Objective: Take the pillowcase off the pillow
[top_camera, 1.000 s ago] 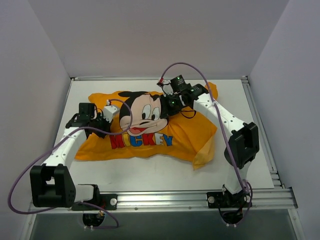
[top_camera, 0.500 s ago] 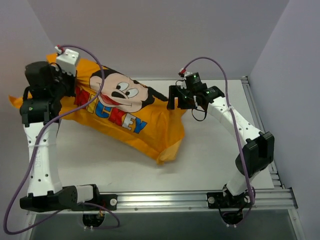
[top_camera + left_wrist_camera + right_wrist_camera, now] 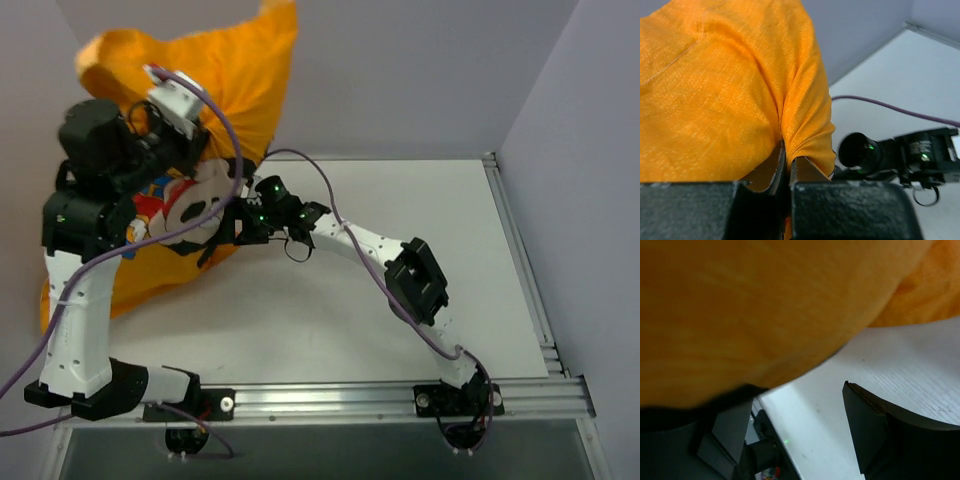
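Pillowcase aloft over far left of desk, one fold pinched tight between closed jaws of left gripper. Right gripper spread wide, holding nothing, just beside bulging lower cloth, well above desk.

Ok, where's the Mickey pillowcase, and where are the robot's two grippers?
pillowcase [image 3: 245,70]: top view, its raised orange upper part.
left gripper [image 3: 788,161]: left wrist view, between fingertips pinching the pillowcase.
right gripper [image 3: 800,402]: right wrist view, gap between its open fingers.
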